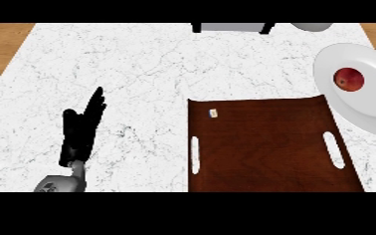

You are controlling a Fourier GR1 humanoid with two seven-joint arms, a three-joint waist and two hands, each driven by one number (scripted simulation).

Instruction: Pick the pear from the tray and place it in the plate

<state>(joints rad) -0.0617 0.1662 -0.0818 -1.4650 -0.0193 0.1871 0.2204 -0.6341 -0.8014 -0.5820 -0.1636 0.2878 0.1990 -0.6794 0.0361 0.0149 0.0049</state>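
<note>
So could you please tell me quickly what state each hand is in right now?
Left hand: open, fingers straight, holding nothing.
Right hand: not in view.

I see a white marble-look counter [147,64], veined and smooth — a dark brown wood-grain tray [268,149], matt — a glossy white plate [334,64], and a shiny red fruit [349,79].

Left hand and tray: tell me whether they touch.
Apart. The head view shows the left hand resting open at the lower left, with a strip of bare white counter between it and the brown tray.
</note>
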